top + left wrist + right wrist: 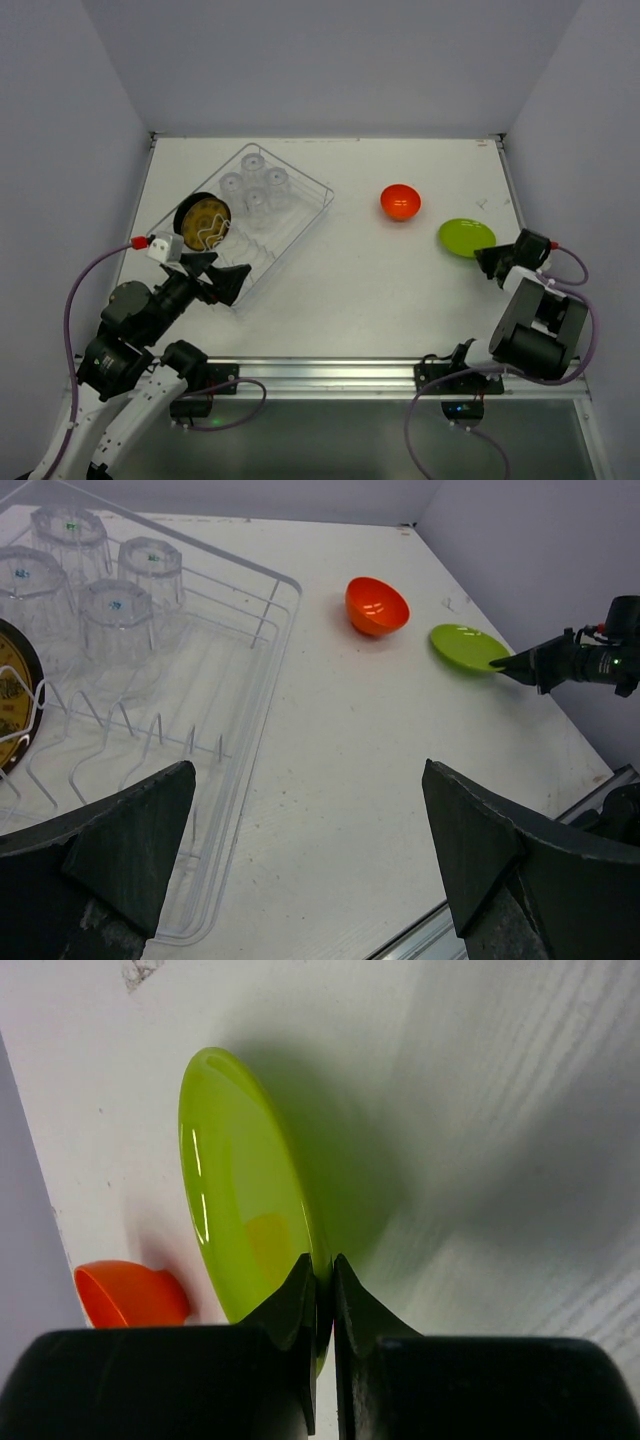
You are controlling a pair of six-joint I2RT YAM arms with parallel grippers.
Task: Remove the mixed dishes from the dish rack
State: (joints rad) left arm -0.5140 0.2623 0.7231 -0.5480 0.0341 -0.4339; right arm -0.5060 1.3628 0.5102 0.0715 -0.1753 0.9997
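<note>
The clear plastic dish rack [318,186] lies at the left and also shows in the left wrist view [262,715]. It holds several clear tumblers [256,182] [115,610] at its far end and a black plate with a gold pattern [203,222] [10,705] standing in the tines. The orange bowl [400,201] [377,605] [130,1295] sits on the table. My right gripper [487,262] [325,1265] is shut on the rim of a yellow-green plate [466,236] [468,646] [240,1190] low over the table at the right. My left gripper [215,280] [308,780] is open and empty over the rack's near corner.
Grey walls enclose the white table [380,280] on three sides. A metal rail [330,372] runs along the near edge. The right arm's fingers [525,663] show in the left wrist view at the plate's rim.
</note>
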